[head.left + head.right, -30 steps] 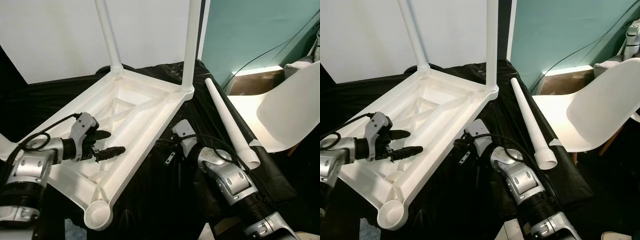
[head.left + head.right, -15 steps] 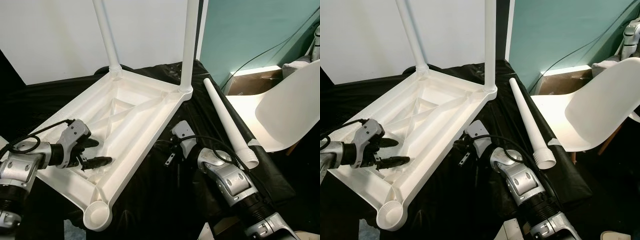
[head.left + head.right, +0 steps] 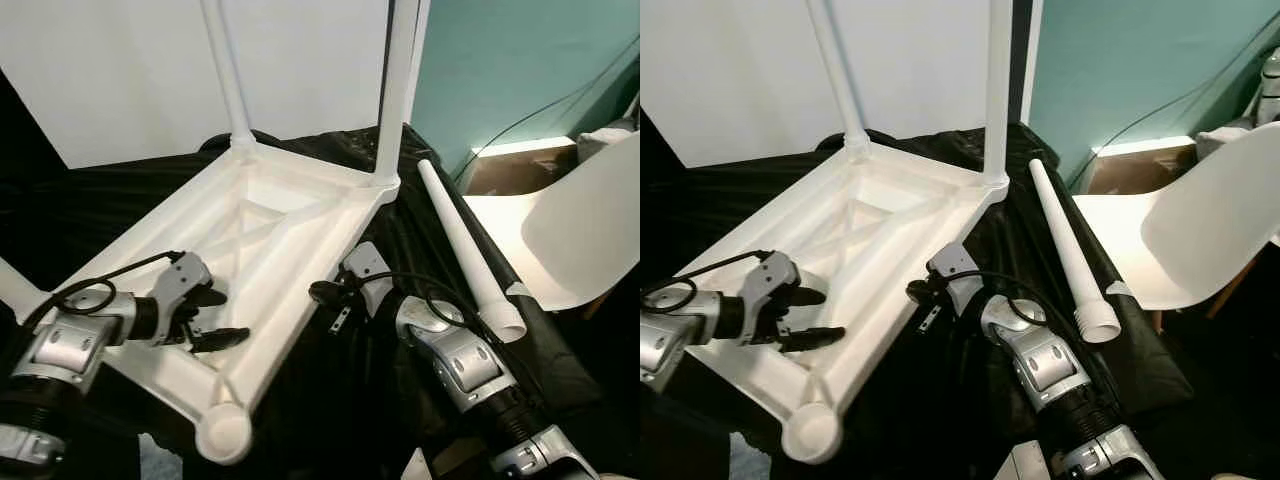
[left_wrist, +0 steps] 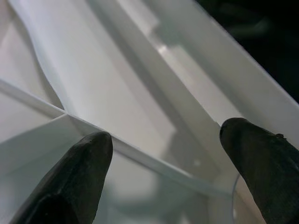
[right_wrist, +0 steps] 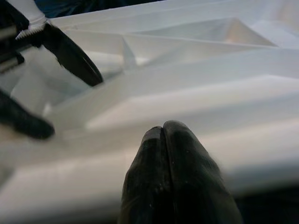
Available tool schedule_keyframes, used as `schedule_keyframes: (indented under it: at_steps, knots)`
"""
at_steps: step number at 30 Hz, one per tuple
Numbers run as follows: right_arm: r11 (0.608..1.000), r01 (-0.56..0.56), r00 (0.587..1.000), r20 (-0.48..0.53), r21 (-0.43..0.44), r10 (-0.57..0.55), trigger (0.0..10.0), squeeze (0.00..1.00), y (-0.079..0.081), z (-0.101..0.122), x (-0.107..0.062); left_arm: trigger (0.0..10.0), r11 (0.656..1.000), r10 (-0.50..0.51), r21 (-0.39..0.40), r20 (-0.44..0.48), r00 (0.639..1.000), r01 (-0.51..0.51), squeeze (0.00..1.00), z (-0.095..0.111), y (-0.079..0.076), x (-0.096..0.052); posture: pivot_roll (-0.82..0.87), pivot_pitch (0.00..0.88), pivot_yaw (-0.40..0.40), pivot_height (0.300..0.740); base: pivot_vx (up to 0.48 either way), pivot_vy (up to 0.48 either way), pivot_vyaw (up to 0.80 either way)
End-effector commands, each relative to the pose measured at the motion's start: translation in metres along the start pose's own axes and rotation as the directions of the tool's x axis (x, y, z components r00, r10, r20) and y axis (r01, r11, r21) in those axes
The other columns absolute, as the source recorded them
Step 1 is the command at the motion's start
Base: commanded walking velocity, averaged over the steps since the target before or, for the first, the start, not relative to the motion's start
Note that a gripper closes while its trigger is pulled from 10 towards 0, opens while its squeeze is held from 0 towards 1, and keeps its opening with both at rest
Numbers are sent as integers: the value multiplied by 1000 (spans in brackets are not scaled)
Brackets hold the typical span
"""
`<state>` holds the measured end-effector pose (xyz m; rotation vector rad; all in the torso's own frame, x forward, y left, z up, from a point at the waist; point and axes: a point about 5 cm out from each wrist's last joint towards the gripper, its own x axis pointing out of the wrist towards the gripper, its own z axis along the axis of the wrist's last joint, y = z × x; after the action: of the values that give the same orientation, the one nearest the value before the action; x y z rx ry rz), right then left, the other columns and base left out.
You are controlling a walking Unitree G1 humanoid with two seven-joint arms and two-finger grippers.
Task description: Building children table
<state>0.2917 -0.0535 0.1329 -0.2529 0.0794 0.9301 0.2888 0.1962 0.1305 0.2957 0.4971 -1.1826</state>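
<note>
A white children's table lies upside down on black cloth, with two white legs standing in its far corners. Its near corner socket holds no leg. A loose white leg lies on the cloth to the right. My left gripper is open inside the ribbed underside near that socket, its fingers astride a thin rib and holding nothing. My right gripper is shut and empty, its tip just beside the table's right rim.
A white chair stands at the right, close to the loose leg. A white wall rises behind the table and a teal wall at the back right. Black cloth covers the floor around my arms.
The whole view has shifted a little. Over the last second my left gripper has drawn back toward the table's near corner, still open. The right gripper has stayed put.
</note>
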Motion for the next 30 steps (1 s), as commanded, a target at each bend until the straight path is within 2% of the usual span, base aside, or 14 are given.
schedule_keyframes:
  at_steps: [1, 7, 9, 10, 13, 15, 16, 17, 19, 20, 21, 23, 28, 30]
  knots:
    - [1000, -13, 1000, -8, 0, 13, 10000, 0, 4, -3, 1, 10000, 971, -238, -10, 2, 971, 238, 0, -3, -22, 21, 23, 0, 22, 740, 0, 0, 0]
    - [1000, -12, 1000, -11, 1, 12, 10000, 0, 4, -4, 1, 10000, 982, -188, -4, 50, 981, 188, 0, 1, -17, 28, 18, 0, 25, 740, 0, 0, 0]
    - [1000, 20, 1000, -12, -12, -20, 10000, 0, 1, -3, 1, 10000, 995, -103, 24, 68, 992, 101, 0, 3, -9, 29, 16, 0, 26, 740, 0, 0, 0]
    - [1000, 20, 1000, -12, -12, -20, 10000, 0, 1, -3, 1, 10000, 995, -103, 24, 68, 992, 101, 0, 3, -9, 29, 16, 0, 26, 740, 0, 0, 0]
    - [986, 165, 986, 16, -17, -165, 10000, 0, -15, 4, -1, 10000, 997, 36, 67, 122, 992, -45, 0, 12, 9, 18, 11, 0, 30, 740, 0, 0, 0]
    - [979, 203, 979, 24, -19, -203, 10000, 0, -19, 6, -1, 10000, 995, 60, 74, 139, 989, -70, 0, 15, 12, 14, 11, 0, 30, 740, 0, 0, 0]
    - [965, 261, 965, 30, -27, -261, 10000, 0, -26, 8, -2, 10000, 993, 77, 81, 152, 985, -90, 0, 19, 15, 9, 8, 0, 32, 740, 0, 0, 0]
    - [965, 261, 965, 30, -27, -261, 10000, 0, -26, 8, -2, 10000, 993, 77, 81, 152, 985, -90, 0, 19, 15, 9, 8, 0, 32, 740, 0, 0, 0]
    - [907, 422, 907, 25, -16, -421, 10000, 0, -45, 9, -10, 10000, 992, 76, 87, 175, 982, -92, 0, 25, 16, -8, 6, 0, 31, 740, 0, 0, 0]
    - [907, 422, 907, 25, -16, -421, 10000, 0, -45, 9, -10, 10000, 992, 76, 87, 175, 982, -92, 0, 25, 16, -8, 6, 0, 31, 740, 0, 0, 0]
    - [867, 499, 867, 12, -12, -498, 10000, 0, -53, 7, -17, 10000, 994, 53, 82, 180, 982, -69, 0, 27, 14, -18, 5, 0, 31, 740, 0, 0, 0]
    - [824, 567, 823, -14, -12, -567, 10000, 0, -60, 2, -25, 10000, 997, -13, 73, 166, 986, 1, 0, 24, 7, -31, 5, 0, 31, 740, 0, 0, 0]
    - [788, 615, 785, -64, -35, -616, 10000, 0, -61, -7, -34, 10000, 991, -117, 68, 68, 991, 113, 0, 9, -8, -47, 2, 0, 26, 740, 0, 0, 0]
    - [782, 622, 779, -78, -38, -623, 10000, 0, -62, -9, -35, 10000, 991, -126, 59, 49, 991, 123, 0, 4, -9, -51, 0, 0, 25, 740, 0, 0, 0]
